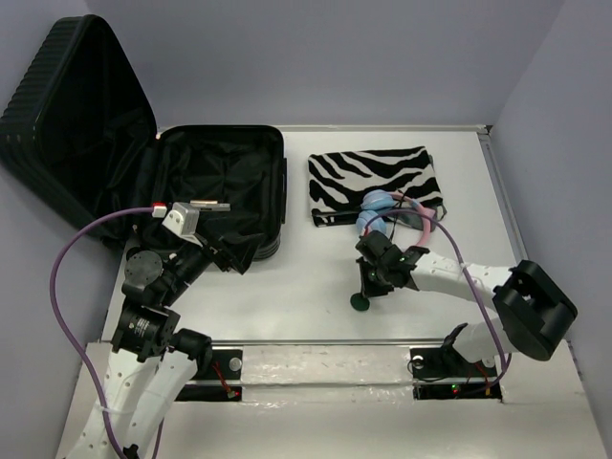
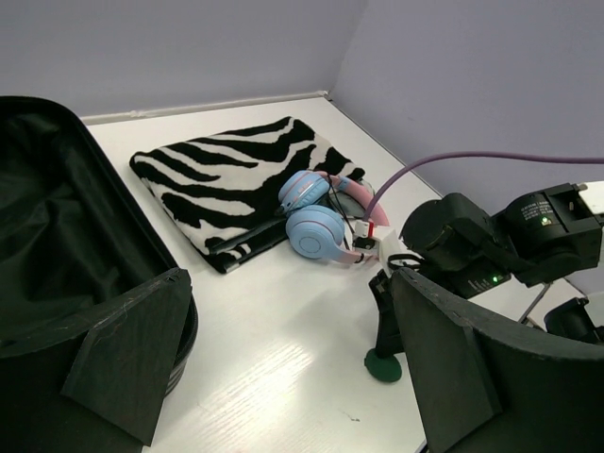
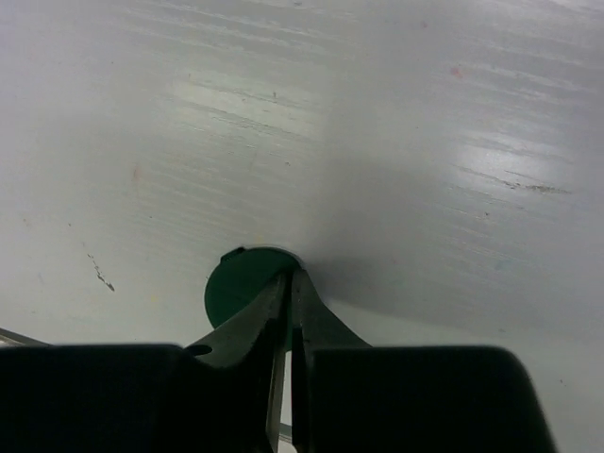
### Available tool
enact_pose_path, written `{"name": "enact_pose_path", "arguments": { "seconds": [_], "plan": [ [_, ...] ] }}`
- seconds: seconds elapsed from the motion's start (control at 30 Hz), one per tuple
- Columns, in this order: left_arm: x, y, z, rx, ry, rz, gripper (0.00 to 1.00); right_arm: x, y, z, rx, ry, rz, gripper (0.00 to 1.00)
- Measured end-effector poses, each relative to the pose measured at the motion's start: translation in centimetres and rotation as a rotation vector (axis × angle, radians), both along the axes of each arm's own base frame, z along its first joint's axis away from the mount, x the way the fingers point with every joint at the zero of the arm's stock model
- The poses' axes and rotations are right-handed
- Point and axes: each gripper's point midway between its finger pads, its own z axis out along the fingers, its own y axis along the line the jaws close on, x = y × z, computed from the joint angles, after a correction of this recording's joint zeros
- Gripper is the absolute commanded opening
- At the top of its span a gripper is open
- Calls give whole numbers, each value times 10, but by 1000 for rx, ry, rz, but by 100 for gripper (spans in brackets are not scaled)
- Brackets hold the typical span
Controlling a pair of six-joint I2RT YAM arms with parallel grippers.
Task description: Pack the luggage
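Observation:
The luggage (image 1: 222,182), a black ribbed suitcase, lies open at the left with its lid (image 1: 76,124) leaning back; the lined shell looks empty and also shows in the left wrist view (image 2: 57,236). My left gripper (image 1: 226,251) is open and empty at the shell's near right corner (image 2: 283,377). My right gripper (image 1: 364,290) points down at mid-table, shut on a small green disc (image 1: 360,302) that rests on the table. The disc also shows in the wrist views (image 2: 385,366) (image 3: 234,283), at the right gripper's (image 3: 289,283) closed tips.
A zebra-striped pouch (image 1: 373,177) lies at the back right, also seen from the left wrist (image 2: 226,175). Blue and pink headphones (image 1: 380,210) rest against its near edge (image 2: 316,231), just behind my right gripper. Walls close the table at left, back and right.

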Motion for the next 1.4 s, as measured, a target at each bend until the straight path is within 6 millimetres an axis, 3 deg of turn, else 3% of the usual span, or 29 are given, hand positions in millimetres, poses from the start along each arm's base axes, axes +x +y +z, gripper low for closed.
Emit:
{"name": "enact_pose_path", "arguments": {
  "seconds": [0.17, 0.37, 0.7, 0.83, 0.93, 1.0, 1.1, 1.17, 1.27, 1.4],
  "plan": [
    [0, 0, 0, 0, 0, 0, 99, 4, 7, 5, 13, -8, 14, 7],
    [-1, 0, 1, -1, -3, 0, 99, 17, 21, 32, 84, -84, 23, 7],
    [-1, 0, 1, -2, -5, 0, 99, 20, 34, 68, 182, -164, 48, 7],
    [-1, 1, 1, -2, -5, 1, 99, 49, 71, 103, 245, -215, 95, 7],
    [0, 2, 1, -2, -3, 10, 99, 102, 133, 154, 350, -317, 137, 7],
    [1, 3, 1, -2, -2, 17, 99, 134, 172, 186, 434, -383, 156, 38],
    [2, 4, -1, -1, 3, 29, 99, 174, 226, 226, 561, -468, 179, 76],
    [2, 5, -1, -1, 5, 34, 99, 186, 242, 229, 590, -484, 186, 80],
    [3, 6, -2, 1, 9, 38, 99, 188, 238, 209, 546, -462, 172, 70],
    [3, 6, -2, 1, 11, 37, 99, 176, 191, 173, 432, -441, 126, 63]
  ]
}}
